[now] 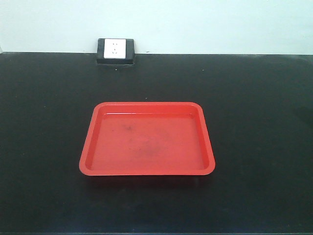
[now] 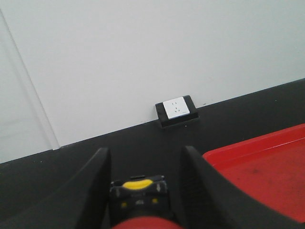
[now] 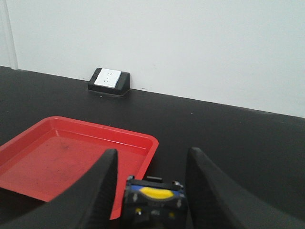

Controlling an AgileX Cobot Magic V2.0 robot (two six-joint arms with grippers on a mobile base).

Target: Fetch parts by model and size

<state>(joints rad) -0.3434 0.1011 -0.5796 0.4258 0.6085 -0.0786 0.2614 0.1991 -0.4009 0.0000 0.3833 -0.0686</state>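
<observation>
Left claw (image 2: 145, 152) is clamped on the red-capped switch (image 2: 139, 193), cap toward the camera, base pointing to 12. Right claw (image 3: 151, 151) grips a second switch (image 3: 153, 200) the same way, cap out of frame. The empty red tray (image 2: 267, 167) sits at 2 o'clock from the left and 10 from the right, so I'd guess both swing inward.

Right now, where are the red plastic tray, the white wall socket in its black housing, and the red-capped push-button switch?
red plastic tray (image 1: 146, 104): front view, far rim.
white wall socket (image 1: 115, 49): front view, faceplate centre.
red-capped push-button switch (image 2: 147, 224): left wrist view, red cap.
</observation>
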